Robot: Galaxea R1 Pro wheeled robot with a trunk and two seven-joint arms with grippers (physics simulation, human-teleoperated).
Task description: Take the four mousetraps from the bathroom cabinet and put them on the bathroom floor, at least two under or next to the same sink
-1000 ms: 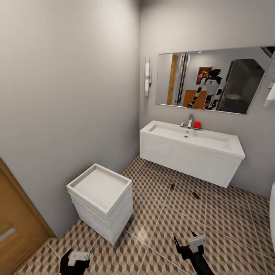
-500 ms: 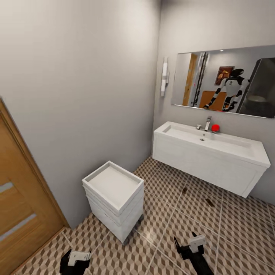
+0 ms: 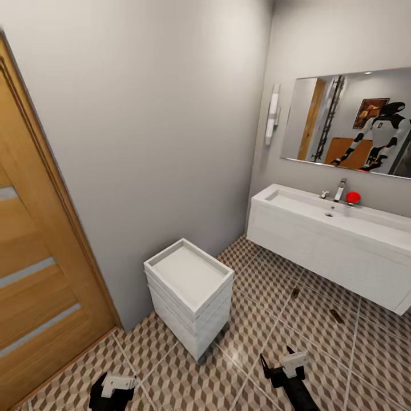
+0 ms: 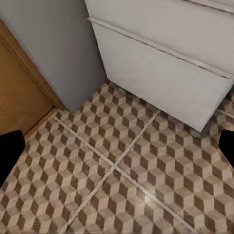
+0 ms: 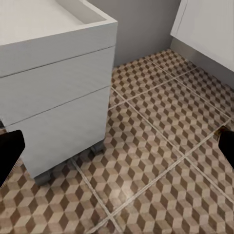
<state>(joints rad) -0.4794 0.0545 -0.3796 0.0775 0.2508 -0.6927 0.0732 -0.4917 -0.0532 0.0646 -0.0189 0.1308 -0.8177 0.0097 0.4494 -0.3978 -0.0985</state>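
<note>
Already two mousetraps (image 3: 295, 292) lie flat on the bathroom floor (image 3: 268, 337), small dark-tan rectangles set apart from each other; one rests just under the front edge of the bathroom sink (image 3: 337, 220), the other mousetrap (image 3: 337, 315) a little farther out along the same run of tiles. At this distance their wire parts cannot be made out. The floor is large square tiles printed with a brown, beige and white cube pattern, split by pale grout lines and faintly glossy. The sink is a wide white rectangular basin with a chrome faucet (image 3: 341, 189) and a small red ball-shaped object (image 3: 353, 197) beside it, sitting on a white wall-hung vanity box with a lightly grained front. Above it hangs a frameless rectangular mirror (image 3: 354, 123) reflecting the robot, with a slim white tube light (image 3: 273, 114) on the wall beside it.

Nearer stands a small white drawer unit (image 3: 191, 297) with a raised rim round its flat top and slab drawer fronts. An orange-tan wooden door (image 3: 34, 268) with pale horizontal inlays fills the left side against the smooth grey wall (image 3: 154, 131).

Low in the head view, the left gripper (image 3: 111, 388) and right gripper (image 3: 281, 361) hang above the tiles, black with white housings. Both sets of jaws stand wide apart, holding and touching nothing; in each wrist view the dark fingertips (image 4: 9, 153) sit at opposite edges, with the right's fingertips (image 5: 9, 151) framing the drawer unit and bare tile.
</note>
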